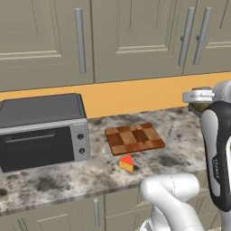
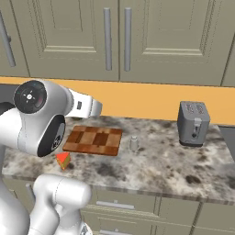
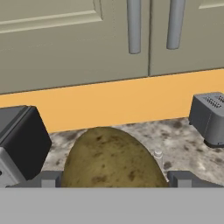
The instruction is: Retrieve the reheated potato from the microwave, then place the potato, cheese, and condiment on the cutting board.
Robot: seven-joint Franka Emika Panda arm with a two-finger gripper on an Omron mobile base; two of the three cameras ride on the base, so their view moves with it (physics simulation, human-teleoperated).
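Observation:
The olive-brown potato [image 3: 109, 157] sits between my gripper's [image 3: 114, 180] two fingertips, held above the counter. In the left base view the gripper [image 1: 198, 98] hangs at the right, over the counter to the right of the cutting board, with the potato [image 1: 199, 108] just under the hand. The checkered wooden cutting board [image 1: 134, 138] [image 2: 94, 140] lies flat and bare on the counter. A red-topped cheese wedge [image 1: 127, 163] [image 2: 64, 160] rests just in front of it. The small grey condiment shaker [image 1: 173, 131] [image 2: 133, 143] [image 3: 158, 155] stands right of the board. The microwave is out of view.
A grey toaster oven [image 1: 40, 133] [image 3: 22, 140] with knobs stands at the counter's left. A grey toaster [image 2: 193, 123] [image 3: 210, 116] stands farther right. Cabinet doors with bar handles [image 1: 80, 40] hang above an orange backsplash.

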